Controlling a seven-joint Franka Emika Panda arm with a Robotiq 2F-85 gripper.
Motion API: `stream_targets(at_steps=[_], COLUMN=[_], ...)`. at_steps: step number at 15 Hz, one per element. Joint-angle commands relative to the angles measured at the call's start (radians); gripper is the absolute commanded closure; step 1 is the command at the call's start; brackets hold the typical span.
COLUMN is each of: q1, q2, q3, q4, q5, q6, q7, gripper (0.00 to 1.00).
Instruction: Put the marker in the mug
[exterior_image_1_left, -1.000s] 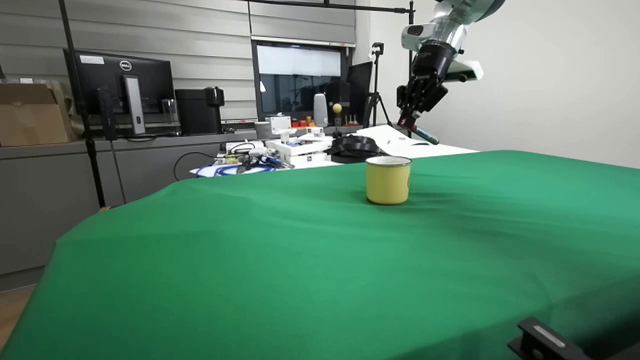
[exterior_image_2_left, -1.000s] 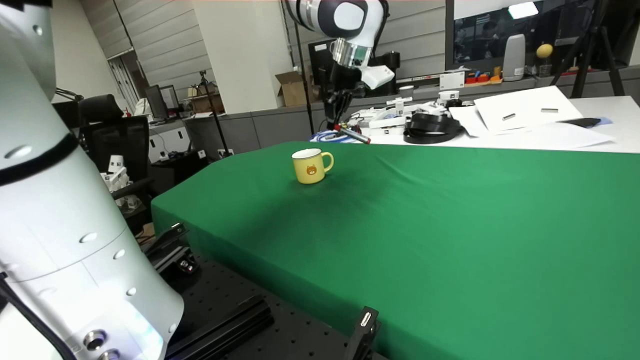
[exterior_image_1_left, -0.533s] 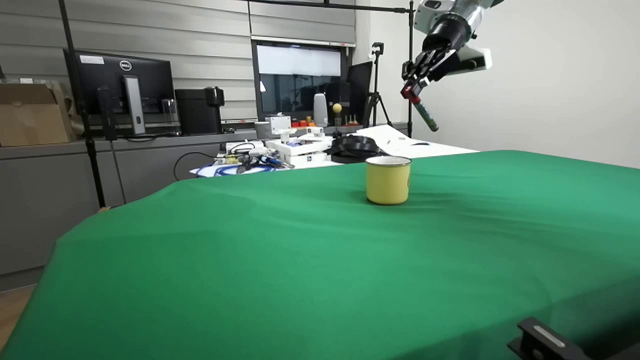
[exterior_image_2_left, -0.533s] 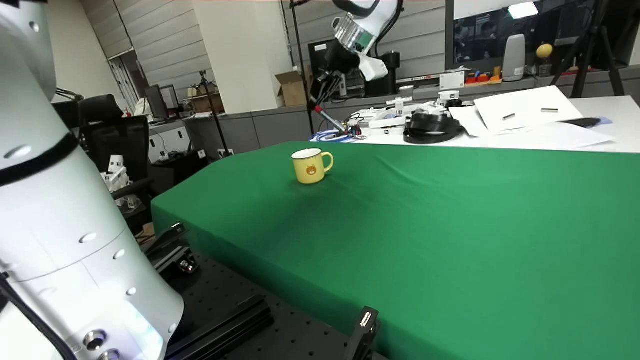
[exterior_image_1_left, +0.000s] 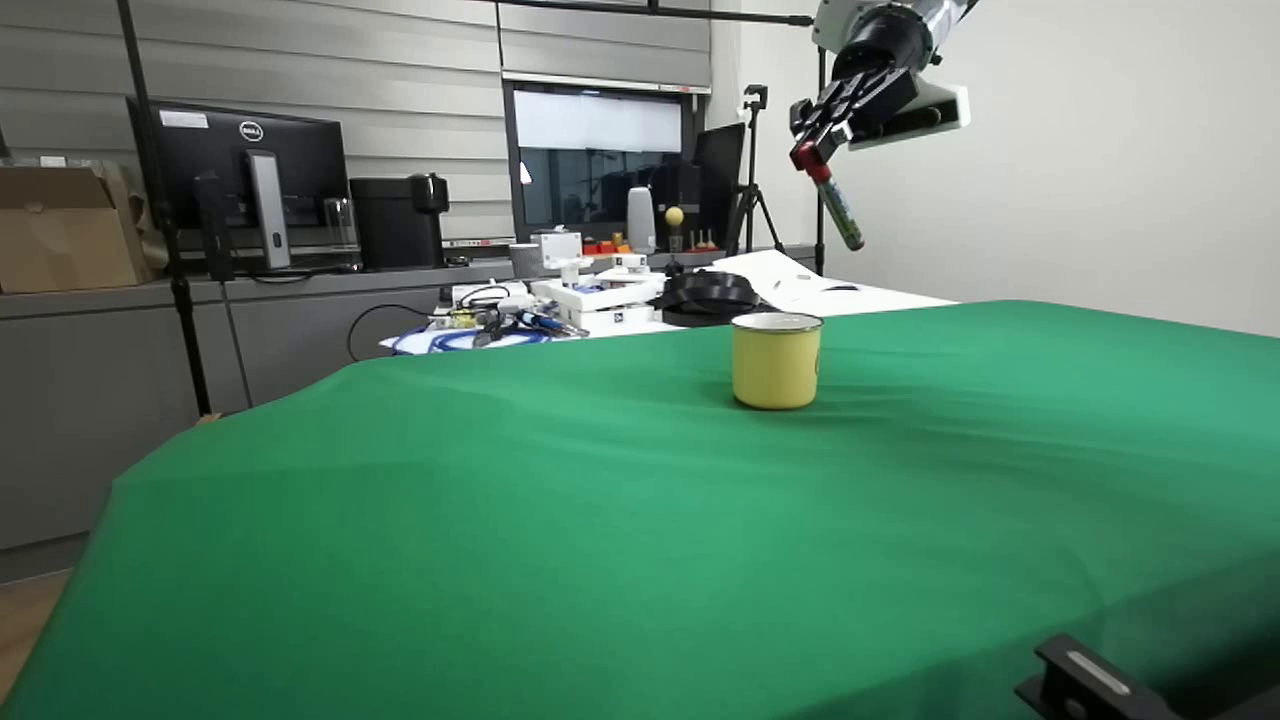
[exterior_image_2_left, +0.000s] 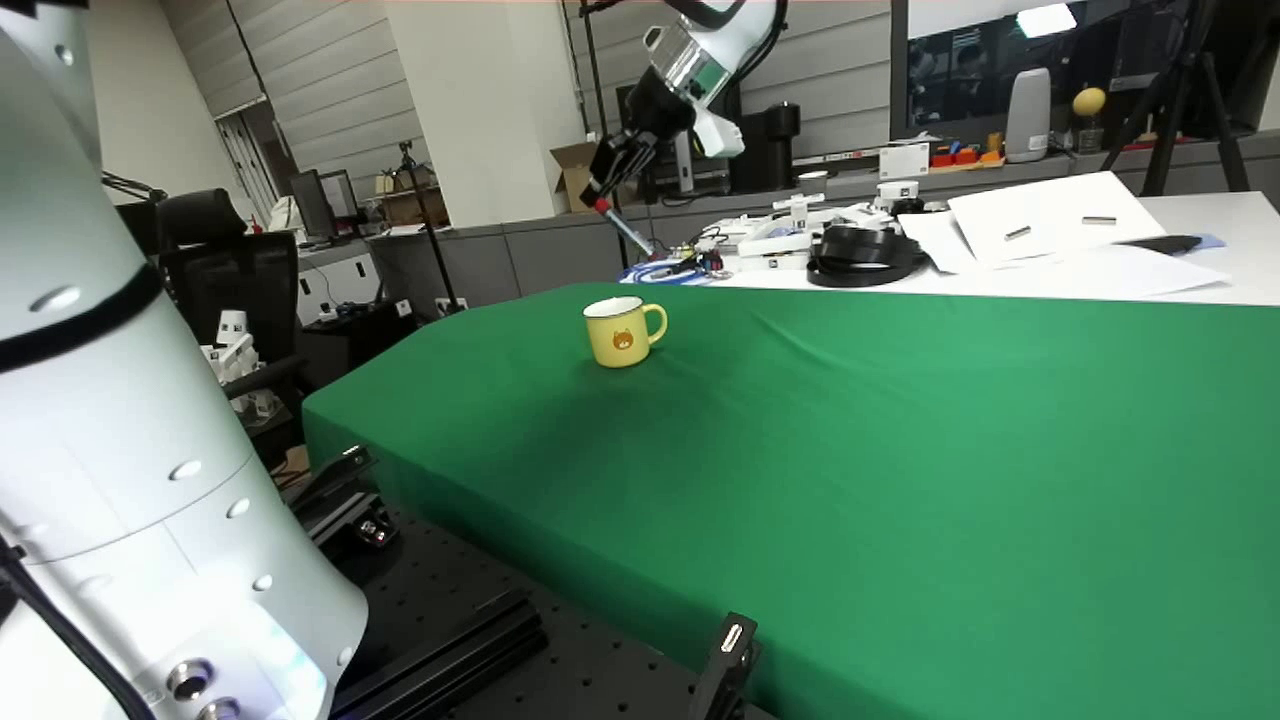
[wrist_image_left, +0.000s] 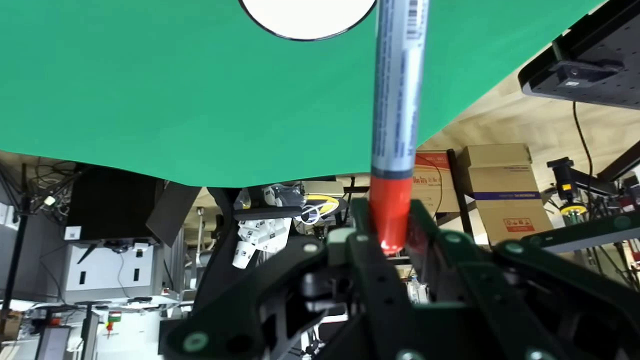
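The marker (exterior_image_1_left: 838, 212) has a red cap and a whitish grey body. My gripper (exterior_image_1_left: 810, 157) is shut on the marker's red cap end and holds it in the air, tilted, with the free end pointing down. In the wrist view my fingers (wrist_image_left: 387, 220) press on both sides of the red cap, and the marker (wrist_image_left: 400, 90) points towards the top edge. The pale yellow mug (exterior_image_2_left: 616, 335) stands upright on the green cloth, lower than the gripper and marker and apart from them. In the wrist view the mug's white inside (wrist_image_left: 310, 15) is cut off at the top edge.
A green cloth (exterior_image_1_left: 560, 520) covers the table. Behind it, a white table (exterior_image_2_left: 1110, 270) holds papers, a black coil (exterior_image_2_left: 866, 255) and white parts. A thin dark pole (exterior_image_1_left: 165, 210) stands at the left. Black clamps (exterior_image_2_left: 728, 660) sit at the cloth's near edge.
My gripper has risen with the marker in it and moved left in an exterior view. The marker has tilted from nearly level to steeper, free end down. The mug has not moved.
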Motion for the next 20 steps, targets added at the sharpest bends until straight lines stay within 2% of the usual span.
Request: stream_targets(at_steps=[1, 8, 15, 16, 17, 20], q1=[0.057, 0.132, 0.137, 0.136, 0.136, 0.131], q2=[0.028, 0.162, 0.313, 0.317, 0.308, 0.268], q3=[-0.018, 0.005, 0.016, 0.016, 0.014, 0.011], q4=[0.027, 0.099, 0.231, 0.243, 0.245, 0.241], q5=[0.016, 0.019, 0.000, -0.003, -0.006, -0.007], q6=[-0.021, 0.017, -0.012, -0.019, -0.016, -0.011], q7=[-0.007, -0.036, -0.036, -0.033, -0.029, -0.034], gripper=[0.95, 0.95, 0.95, 0.54, 0.54, 0.33])
